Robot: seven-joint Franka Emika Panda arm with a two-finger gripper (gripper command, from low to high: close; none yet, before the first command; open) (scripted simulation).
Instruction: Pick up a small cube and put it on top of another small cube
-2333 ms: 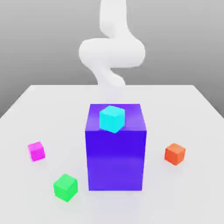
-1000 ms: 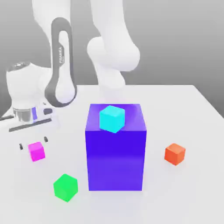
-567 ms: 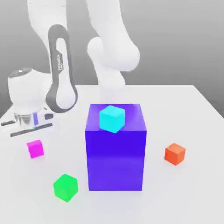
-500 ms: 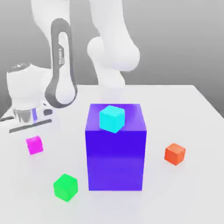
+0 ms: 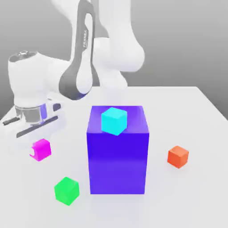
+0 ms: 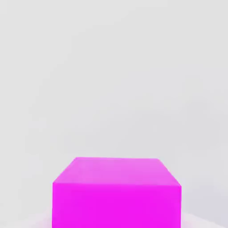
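nearest the camera in the exterior view sits the green cube, flat on the white table, free of everything and waiting as the landing spot. just behind it and toward the exterior view's left, the magenta cube hangs directly beneath the gripper, whose jaws are clamped together on it; it looks raised a little off the table, with a soft shadow below it in the hand view. judging by its looks, this cube is rigid, light and glossy, so it should neither crush nor sag, but its smooth faces could slide or twist under a weak pinch. the best hold seems to be on two opposite flat sides, centred, leaving the underside clear to seat squarely on the green top. beside both stands the tall blue-violet block with a cyan cube on it, and well apart toward the exterior view's right rests an orange-red cube.
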